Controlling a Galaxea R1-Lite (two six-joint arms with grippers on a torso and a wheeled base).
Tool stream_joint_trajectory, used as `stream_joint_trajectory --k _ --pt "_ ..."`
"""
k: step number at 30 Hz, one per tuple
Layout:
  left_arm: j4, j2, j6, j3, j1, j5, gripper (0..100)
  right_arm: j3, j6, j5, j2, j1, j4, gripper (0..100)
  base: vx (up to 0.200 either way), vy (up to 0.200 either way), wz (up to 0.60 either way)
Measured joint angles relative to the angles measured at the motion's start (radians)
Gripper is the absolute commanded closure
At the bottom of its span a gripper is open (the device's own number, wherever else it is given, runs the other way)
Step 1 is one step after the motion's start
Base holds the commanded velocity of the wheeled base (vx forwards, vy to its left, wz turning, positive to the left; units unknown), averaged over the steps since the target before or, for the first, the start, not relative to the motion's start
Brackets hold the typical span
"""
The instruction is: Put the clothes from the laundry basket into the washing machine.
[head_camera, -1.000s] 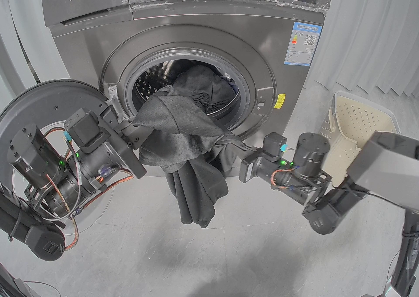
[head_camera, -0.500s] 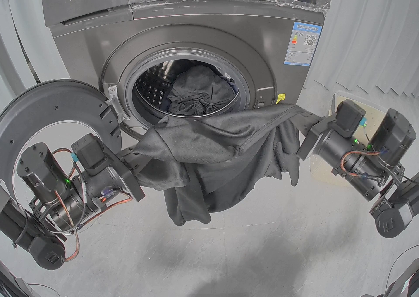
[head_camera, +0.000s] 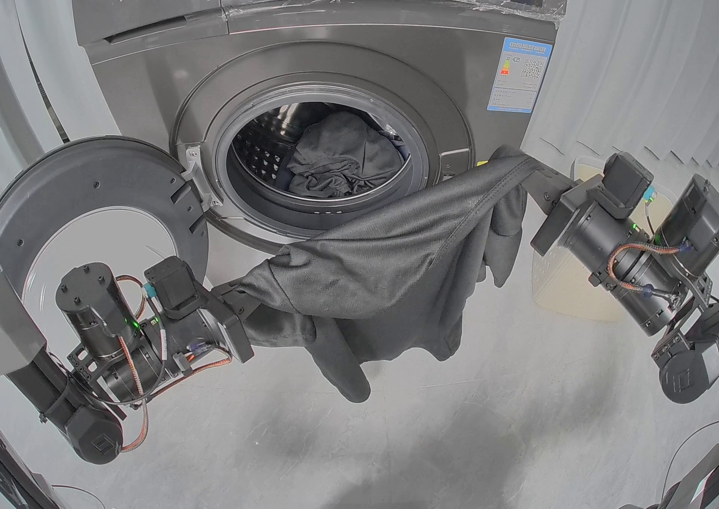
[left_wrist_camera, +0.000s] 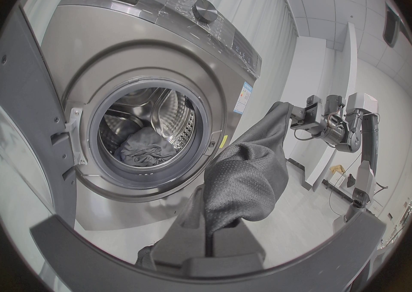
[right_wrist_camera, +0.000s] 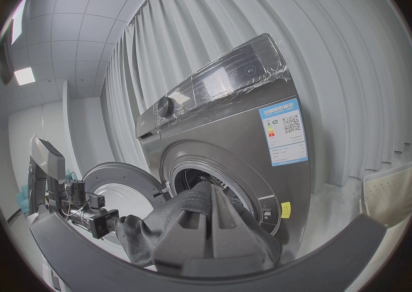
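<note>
A dark grey garment (head_camera: pixel 389 263) hangs stretched between both arms in front of the washing machine (head_camera: pixel 314 61), below its open drum. My left gripper (head_camera: pixel 243 292) is shut on its lower left end (left_wrist_camera: pixel 240 181). My right gripper (head_camera: pixel 533 175) is shut on its upper right end (right_wrist_camera: pixel 193 215). Loose folds droop toward the floor (head_camera: pixel 352 376). Another dark garment (head_camera: pixel 341 157) lies inside the drum (left_wrist_camera: pixel 141 151). The cream laundry basket (head_camera: pixel 569 286) stands at the right, partly hidden behind my right arm.
The round machine door (head_camera: pixel 90 196) stands swung open at the left, close to my left arm. Grey curtains (head_camera: pixel 644 46) hang behind and to the right. Bare grey floor (head_camera: pixel 419 443) lies in front.
The garment was bunched in front of the drum mouth and is now spread wide. My right gripper swung far right and up with its end; my left gripper dropped lower and back.
</note>
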Motion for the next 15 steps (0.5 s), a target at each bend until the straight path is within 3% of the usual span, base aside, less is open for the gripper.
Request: stream_joint_trajectory --k 11,12,15 --pt "0.000 0.091 -0.001 0.025 -0.006 -0.005 100 0.026 0.000 0.001 0.002 0.041 0.002 100 0.000 0.000 0.00" --pt "0.000 0.104 -0.001 0.022 -0.007 -0.006 0 0.028 0.000 0.001 0.002 0.047 0.003 100 0.000 0.000 0.00" --pt "0.000 0.153 -0.004 0.003 -0.008 -0.011 0 0.040 0.000 0.001 0.007 0.068 0.003 100 0.000 0.000 0.00"
